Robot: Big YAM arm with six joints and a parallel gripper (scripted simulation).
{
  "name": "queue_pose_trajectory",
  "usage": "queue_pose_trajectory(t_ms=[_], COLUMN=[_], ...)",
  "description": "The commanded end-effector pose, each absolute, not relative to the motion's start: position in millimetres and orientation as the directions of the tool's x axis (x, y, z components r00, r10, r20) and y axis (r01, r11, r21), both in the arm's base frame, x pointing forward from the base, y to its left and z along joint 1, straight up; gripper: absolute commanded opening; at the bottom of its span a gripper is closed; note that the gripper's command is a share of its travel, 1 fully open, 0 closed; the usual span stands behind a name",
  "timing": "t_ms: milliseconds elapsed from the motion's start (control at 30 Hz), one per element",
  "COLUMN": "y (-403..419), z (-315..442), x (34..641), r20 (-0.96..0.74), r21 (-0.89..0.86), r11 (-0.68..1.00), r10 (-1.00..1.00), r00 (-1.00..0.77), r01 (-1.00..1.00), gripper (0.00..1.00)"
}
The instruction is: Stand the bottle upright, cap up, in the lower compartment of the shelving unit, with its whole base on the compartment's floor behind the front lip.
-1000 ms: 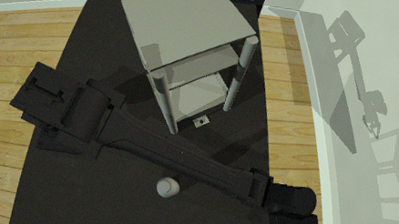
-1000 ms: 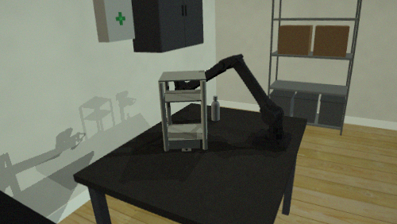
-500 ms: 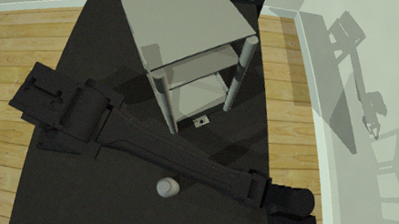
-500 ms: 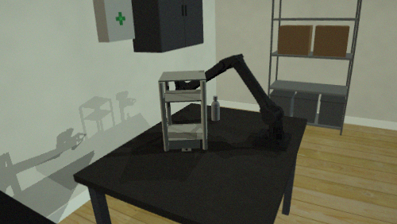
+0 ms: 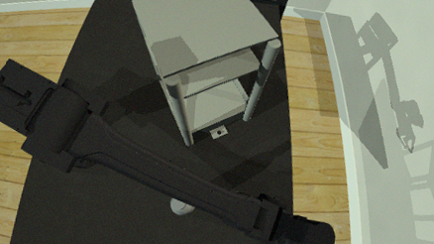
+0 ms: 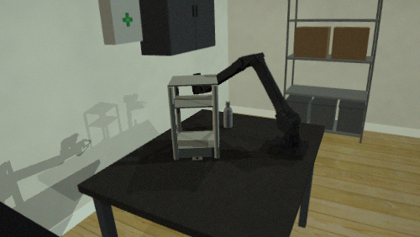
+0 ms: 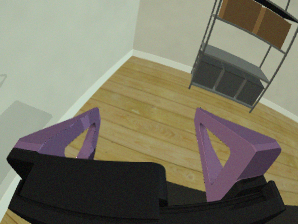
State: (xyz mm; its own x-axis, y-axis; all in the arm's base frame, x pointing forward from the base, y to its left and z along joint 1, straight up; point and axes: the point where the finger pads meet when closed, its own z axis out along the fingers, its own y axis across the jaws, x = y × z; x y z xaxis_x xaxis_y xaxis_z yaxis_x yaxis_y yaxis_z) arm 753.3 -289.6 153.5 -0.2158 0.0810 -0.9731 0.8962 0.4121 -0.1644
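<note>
The grey bottle [image 6: 228, 114] stands upright, cap up, on the black table [image 6: 235, 189] just beside the shelving unit [image 6: 193, 80] [image 5: 200, 25]. In the top view only the bottle's top [image 5: 179, 208] shows, partly under my arm [image 5: 163, 172]. The unit's lower compartment floor [image 6: 195, 136] [image 5: 213, 106] holds nothing. My gripper [image 6: 201, 89] [image 7: 147, 113] is open and empty. It hangs high by the unit's top shelf, above and to the side of the bottle. Its purple fingers face out over the floor.
A small grey tag [image 5: 219, 131] [image 6: 196, 159] lies on the table at the unit's front. A wall runs along one table edge. A dark cabinet [image 6: 176, 25] and first-aid box [image 6: 121, 21] hang above. A tall metal rack [image 6: 332, 55] [image 7: 246, 43] stands behind.
</note>
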Motion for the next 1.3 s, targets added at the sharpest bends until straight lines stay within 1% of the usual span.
queue_pose_trajectory(t_ms=[0,233,533,600,767,1100,1167,1267], y=[-302.6,-317.9,-336.9,-336.9,-341.6,-314.0,-314.0,-305.8], z=[206.7,229.6,264.8,264.8,281.3,256.2,256.2,245.2], x=[740.2,716.2,661.7,661.7,621.6,552.7,552.7,528.3], r20=[-0.983,-0.979,-0.968,-0.968,-0.959,-0.956,-0.956,-0.953], r21=[-0.111,-0.105,-0.08,-0.08,-0.055,0.003,0.003,0.02], r11=[0.404,0.456,0.551,0.551,0.608,0.667,0.667,0.68], r10=[0.086,0.108,0.156,0.156,0.19,0.222,0.222,0.234], r00=[-0.159,-0.172,-0.197,-0.197,-0.212,-0.194,-0.194,-0.191], r01=[0.908,0.884,0.83,0.83,0.792,0.745,0.745,0.733], gripper=[0.88,0.88,0.88,0.88,0.88,0.88,0.88,0.88])
